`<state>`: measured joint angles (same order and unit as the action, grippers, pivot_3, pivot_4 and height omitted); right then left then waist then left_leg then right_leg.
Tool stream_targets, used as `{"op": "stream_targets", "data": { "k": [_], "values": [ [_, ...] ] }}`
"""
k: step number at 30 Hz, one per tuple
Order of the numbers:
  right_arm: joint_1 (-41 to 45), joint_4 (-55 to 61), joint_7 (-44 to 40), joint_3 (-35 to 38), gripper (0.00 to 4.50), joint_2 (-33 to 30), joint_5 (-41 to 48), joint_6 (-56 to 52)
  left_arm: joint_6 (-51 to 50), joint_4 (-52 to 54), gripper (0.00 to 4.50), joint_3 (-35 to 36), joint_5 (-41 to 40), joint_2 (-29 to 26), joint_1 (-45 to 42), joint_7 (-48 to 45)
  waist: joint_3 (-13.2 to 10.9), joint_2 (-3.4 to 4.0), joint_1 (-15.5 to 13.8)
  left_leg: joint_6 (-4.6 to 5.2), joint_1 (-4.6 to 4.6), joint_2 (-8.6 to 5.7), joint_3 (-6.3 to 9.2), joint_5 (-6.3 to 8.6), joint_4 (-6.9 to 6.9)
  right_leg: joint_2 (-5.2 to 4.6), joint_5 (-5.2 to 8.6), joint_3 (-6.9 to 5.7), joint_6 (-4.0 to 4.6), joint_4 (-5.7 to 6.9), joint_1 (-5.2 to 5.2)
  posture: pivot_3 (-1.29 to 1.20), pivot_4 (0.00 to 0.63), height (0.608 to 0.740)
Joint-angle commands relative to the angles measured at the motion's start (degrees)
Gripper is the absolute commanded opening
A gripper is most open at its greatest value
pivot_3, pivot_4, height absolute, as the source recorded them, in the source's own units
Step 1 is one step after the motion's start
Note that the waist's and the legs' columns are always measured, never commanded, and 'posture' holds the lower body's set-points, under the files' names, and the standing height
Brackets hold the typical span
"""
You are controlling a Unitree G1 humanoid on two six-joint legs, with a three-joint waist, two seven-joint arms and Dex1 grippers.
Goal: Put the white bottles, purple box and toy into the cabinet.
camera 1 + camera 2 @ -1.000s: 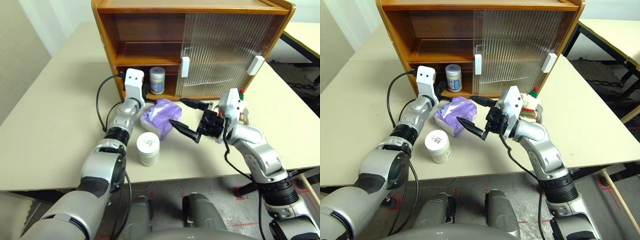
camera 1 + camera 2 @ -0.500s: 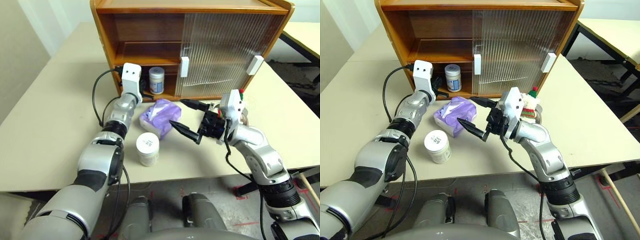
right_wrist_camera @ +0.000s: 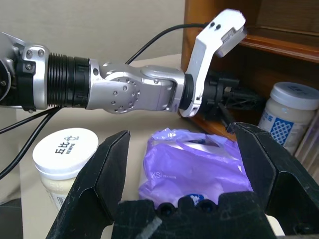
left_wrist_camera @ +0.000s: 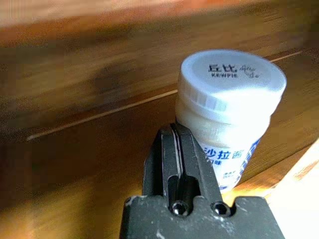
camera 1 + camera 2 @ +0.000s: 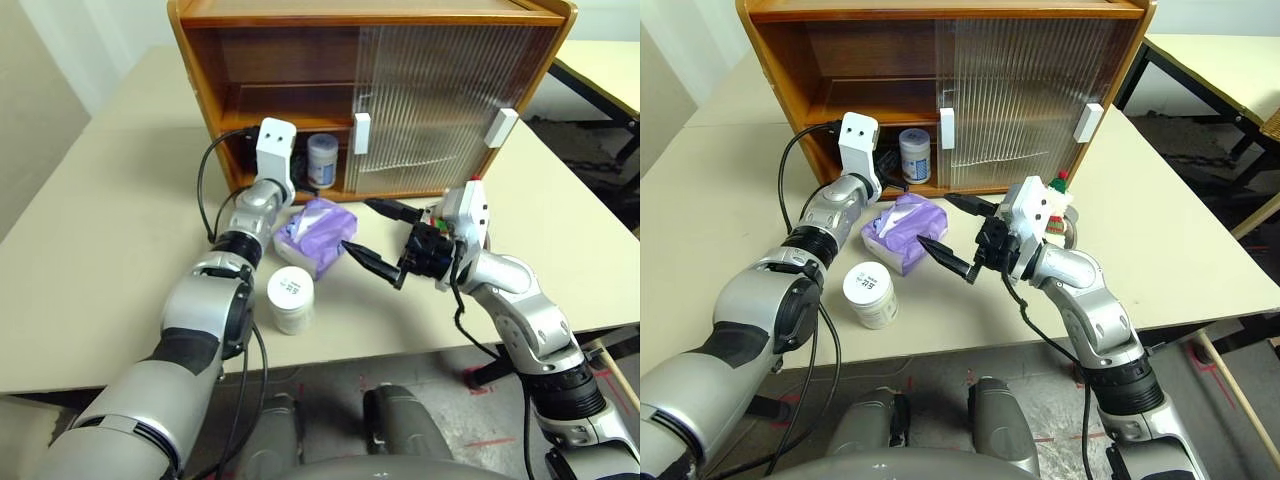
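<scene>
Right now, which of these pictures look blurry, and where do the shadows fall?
Left wrist view: the cabinet wood is smeared, while the white bottle lid reads sharp. Right wrist view: crisp on the purple box. Left eye view: soft shadows lie on the table under the right tool.

Silver arms, black cables, white wrist brackets, each gripper (image 5: 382, 242) black-fingered.

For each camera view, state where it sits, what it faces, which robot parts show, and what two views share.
Head views: look down on the cabinet, both arms showing.
Left wrist view: looks along the shut left gripper at a white bottle inside the cabinet.
Right wrist view: looks between the open right gripper fingers at the purple box.
Shared: both wrist views show that shelved bottle.
</scene>
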<state>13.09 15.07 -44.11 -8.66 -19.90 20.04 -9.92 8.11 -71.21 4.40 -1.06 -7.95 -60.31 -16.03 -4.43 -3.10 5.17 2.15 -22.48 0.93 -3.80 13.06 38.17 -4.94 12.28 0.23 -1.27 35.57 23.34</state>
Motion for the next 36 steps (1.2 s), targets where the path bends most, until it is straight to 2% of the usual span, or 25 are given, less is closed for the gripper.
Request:
{"op": "stream_targets", "data": {
  "k": [1,8,14,21,24,27,30,33,36],
  "values": [
    [-0.29,1.11,0.32,0.23,4.5,-0.66,-0.57,0.14,-0.66,-1.72,0.03,-0.35,0.88,1.24,-1.26,-0.86,0.0,0.0,0.22,0.0,0.0,0.0,0.0,0.0,0.0,0.0,0.0,0.0,0.0,0.0,0.0,-0.16,0.014,0.74],
    [-0.4,1.2,0.65,0.16,4.5,-0.97,-0.62,0.18,-0.36,-2.15,0.03,0.28,0.67,1.55,-1.81,-0.05,0.0,-0.01,1.49,0.0,0.02,0.01,0.02,0.0,0.0,0.0,0.0,0.0,-0.01,0.02,0.0,-0.17,0.012,0.74],
    [0.14,0.18,0.31,0.19,4.5,-1.03,-0.48,0.59,0.45,-0.22,0.03,0.84,0.08,-1.03,-0.29,-0.76,0.01,-0.01,1.76,0.0,0.02,0.01,0.04,0.0,-0.01,0.01,0.0,0.01,-0.02,0.03,0.0,-0.14,0.004,0.74],
    [1.79,-2.94,-1.15,1.23,4.5,-1.2,0.07,1.61,-0.72,10.49,0.03,1.27,-2.13,-5.12,5.71,-8.05,0.11,-0.05,1.42,0.0,0.04,0.02,0.04,0.0,-0.01,0.0,-0.02,0.02,-0.01,0.07,0.0,-0.08,0.002,0.74],
    [2.04,-4.52,-1.81,2.05,4.5,-1.39,0.55,2.07,-4.32,23.54,0.95,1.39,-5.97,-7.16,11.28,-15.62,0.13,-0.05,1.1,0.0,0.04,0.03,0.03,0.0,-0.02,0.0,-0.09,0.03,0.11,0.08,0.01,-0.06,0.004,0.74],
    [2.21,-5.81,-2.18,2.64,4.5,-1.46,0.74,2.46,-9.35,36.68,2.13,1.86,-10.0,-9.12,17.3,-20.18,0.15,-0.03,0.62,0.0,0.04,0.04,0.02,0.0,-0.02,-0.01,-0.13,0.06,0.19,0.12,0.04,-0.04,0.006,0.74],
    [2.19,-6.58,-2.38,3.23,4.5,-1.22,0.97,2.72,-12.46,45.96,3.3,2.22,-12.76,-11.67,22.32,-23.56,0.23,0.06,0.1,0.0,0.09,0.06,0.01,0.0,-0.04,0.01,-0.12,0.1,0.22,0.15,0.04,-0.04,0.006,0.74],
    [2.2,-7.38,-2.55,4.27,4.5,-1.11,1.47,3.23,-16.84,54.0,4.45,5.1,-18.9,-16.66,28.34,-29.87,0.39,0.28,-0.02,0.0,0.12,0.06,0.01,0.0,-0.04,0.01,-0.1,0.11,0.24,0.22,0.04,-0.03,0.009,0.74],
    [2.2,-8.14,-2.76,5.65,4.5,-1.19,2.42,3.48,-19.42,58.98,4.45,7.52,-23.53,-22.6,34.53,-37.14,0.45,0.36,-0.17,0.0,0.17,0.09,-0.02,0.0,-0.04,0.04,-0.02,0.12,0.29,0.25,0.04,-0.01,0.01,0.74]
  ]
}}
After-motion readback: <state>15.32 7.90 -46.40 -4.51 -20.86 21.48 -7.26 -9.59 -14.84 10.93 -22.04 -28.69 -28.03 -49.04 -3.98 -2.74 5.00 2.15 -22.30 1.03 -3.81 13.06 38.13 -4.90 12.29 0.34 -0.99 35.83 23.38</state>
